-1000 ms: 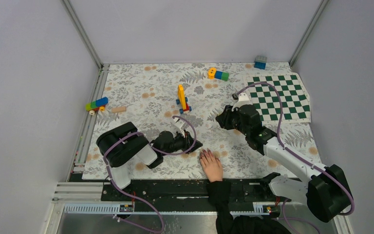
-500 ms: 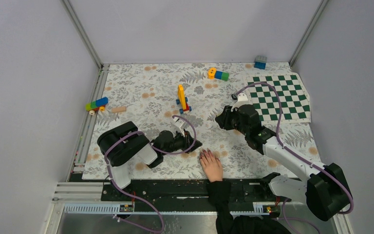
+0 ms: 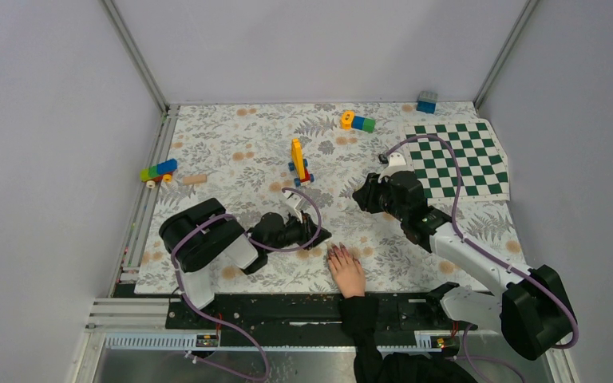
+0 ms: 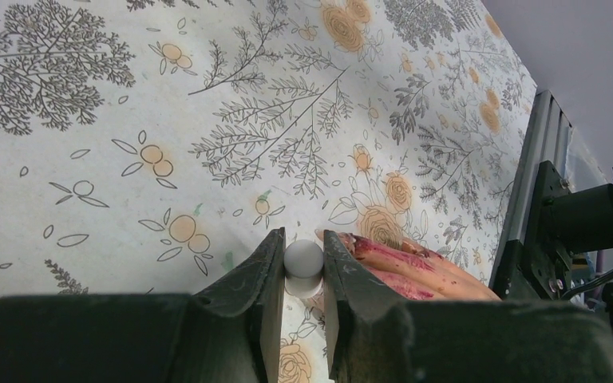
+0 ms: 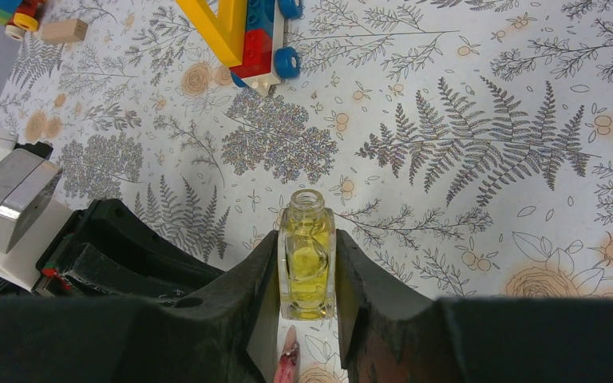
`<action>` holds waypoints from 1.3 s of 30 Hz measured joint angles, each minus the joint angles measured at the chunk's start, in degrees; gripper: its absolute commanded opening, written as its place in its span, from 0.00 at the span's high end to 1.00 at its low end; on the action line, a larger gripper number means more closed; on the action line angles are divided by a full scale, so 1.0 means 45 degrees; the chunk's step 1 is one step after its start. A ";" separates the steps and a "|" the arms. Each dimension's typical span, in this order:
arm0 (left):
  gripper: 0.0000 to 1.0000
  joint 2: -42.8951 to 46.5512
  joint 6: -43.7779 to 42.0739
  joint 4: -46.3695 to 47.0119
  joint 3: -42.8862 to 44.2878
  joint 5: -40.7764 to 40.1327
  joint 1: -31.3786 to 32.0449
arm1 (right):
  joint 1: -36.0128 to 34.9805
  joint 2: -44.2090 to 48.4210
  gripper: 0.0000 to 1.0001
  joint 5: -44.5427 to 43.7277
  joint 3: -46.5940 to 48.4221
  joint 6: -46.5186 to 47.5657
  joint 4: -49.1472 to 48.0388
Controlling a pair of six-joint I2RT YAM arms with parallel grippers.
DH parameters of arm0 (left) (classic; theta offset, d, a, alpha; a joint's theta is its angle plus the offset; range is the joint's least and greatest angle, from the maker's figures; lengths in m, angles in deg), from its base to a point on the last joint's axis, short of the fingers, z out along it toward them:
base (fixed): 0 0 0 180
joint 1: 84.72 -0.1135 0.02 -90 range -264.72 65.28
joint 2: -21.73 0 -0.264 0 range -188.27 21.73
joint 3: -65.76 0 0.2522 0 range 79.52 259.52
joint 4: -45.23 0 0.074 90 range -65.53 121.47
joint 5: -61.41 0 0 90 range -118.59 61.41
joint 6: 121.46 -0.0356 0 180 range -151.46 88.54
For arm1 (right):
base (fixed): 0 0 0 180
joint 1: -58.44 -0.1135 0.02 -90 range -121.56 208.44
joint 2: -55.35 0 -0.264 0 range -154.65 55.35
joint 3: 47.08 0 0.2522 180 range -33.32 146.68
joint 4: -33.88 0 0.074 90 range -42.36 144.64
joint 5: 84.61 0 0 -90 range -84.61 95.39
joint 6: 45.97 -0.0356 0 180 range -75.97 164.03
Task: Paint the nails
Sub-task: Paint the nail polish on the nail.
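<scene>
A pale hand (image 3: 346, 271) in a black sleeve lies flat at the near edge of the floral mat. Its nails (image 3: 335, 250) and fingertips (image 4: 373, 247) are smeared dark red. My left gripper (image 3: 318, 237) lies low just left of the fingertips. In the left wrist view the left gripper (image 4: 303, 243) is shut on a small white round-topped cap (image 4: 303, 258) right beside the fingers. My right gripper (image 3: 361, 194) is further back and shut on a small open glass bottle of yellow liquid (image 5: 307, 255). One red-stained fingertip (image 5: 287, 364) shows below the bottle.
A yellow, blue and red brick toy (image 3: 298, 162) stands mid-mat. A green chessboard mat (image 3: 459, 159) lies at the back right. Loose bricks sit at the back (image 3: 357, 121), in the far corner (image 3: 426, 101) and at the left (image 3: 158, 170), near a wooden peg (image 3: 194, 179).
The right arm has stayed in about the same place with the bottle. The hand and the left gripper have not visibly moved.
</scene>
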State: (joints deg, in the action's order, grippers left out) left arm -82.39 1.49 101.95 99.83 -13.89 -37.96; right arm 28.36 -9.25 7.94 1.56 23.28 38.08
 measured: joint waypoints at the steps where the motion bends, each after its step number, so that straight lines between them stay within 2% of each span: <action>1: 1.00 0.0000 -0.0005 -0.0010 0.0024 -0.0005 -0.0010 | 0.0000 0.0000 1.00 0.0000 0.0000 0.0000 0.0000; 13: 1.00 0.0238 -0.0248 -0.0073 0.0219 -0.0044 -0.0034 | 0.0005 0.0170 1.00 0.0000 0.0121 0.0019 0.0078; 23: 1.00 0.2866 -0.0175 -0.0442 -0.0194 -0.0189 -0.0034 | 0.0005 0.1005 1.00 0.0034 0.0155 0.0568 0.0359; 27: 1.00 0.4731 0.0010 -0.2123 -0.0155 -0.0233 -0.0039 | 0.0015 0.1506 1.00 0.0350 0.0165 0.0933 0.0359; 29: 1.00 0.5906 -0.0034 -0.3594 0.0151 -0.0219 -0.0078 | 0.0015 0.1797 1.00 0.0724 0.0165 0.1175 0.0340; 39: 1.00 0.9942 0.0228 -1.0394 0.3356 0.0476 -0.1423 | 0.0034 0.2778 1.00 0.3667 0.0160 0.2098 0.0024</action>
State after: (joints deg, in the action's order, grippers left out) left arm -37.64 2.52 55.17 114.94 -11.75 -44.36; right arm 28.51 3.26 24.44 2.28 32.72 38.19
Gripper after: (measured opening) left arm 0.195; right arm 0.334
